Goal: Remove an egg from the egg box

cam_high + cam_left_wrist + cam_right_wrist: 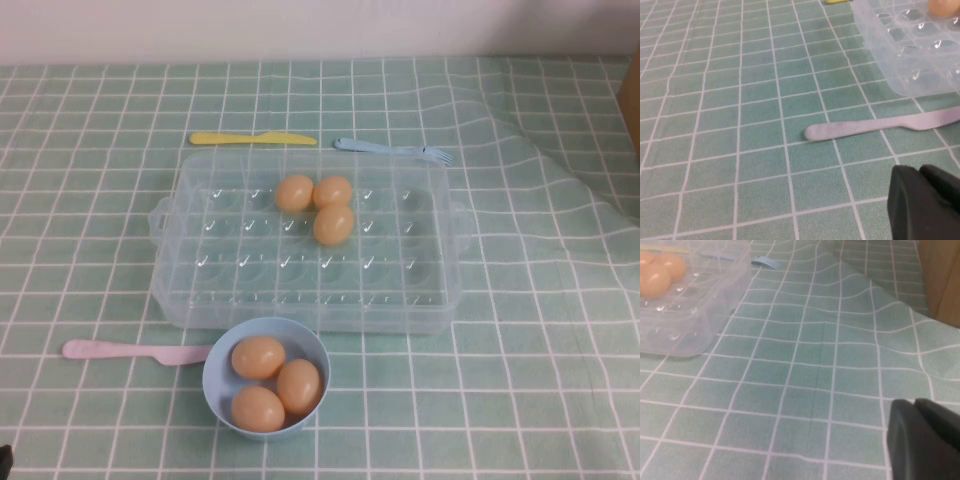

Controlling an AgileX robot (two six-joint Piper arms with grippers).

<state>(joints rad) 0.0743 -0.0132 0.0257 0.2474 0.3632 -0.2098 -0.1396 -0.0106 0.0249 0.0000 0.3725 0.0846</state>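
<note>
The clear plastic egg box (pixel 200 300) stands mid-table with three tan eggs in its far middle dimples: one (pixel 294 193), one (pixel 333 191) and one (pixel 333 225). Three more eggs lie in a light-blue bowl (pixel 213 385) just in front of the box. The left gripper (pixel 920 171) is shut and empty, low over the cloth near the box's left front corner (pixel 910 60). The right gripper (pixel 915 402) is shut and empty, to the right of the box (pixel 700 305), whose eggs (pixel 655 280) show there. Neither gripper shows in the high view.
A pink plastic knife (pixel 130 351) lies left of the bowl and close to the left gripper (pixel 875 125). A yellow knife (pixel 250 138) and a blue fork (pixel 395 149) lie behind the box. The cloth is rumpled at the far right, beside a wooden edge (pixel 940 275).
</note>
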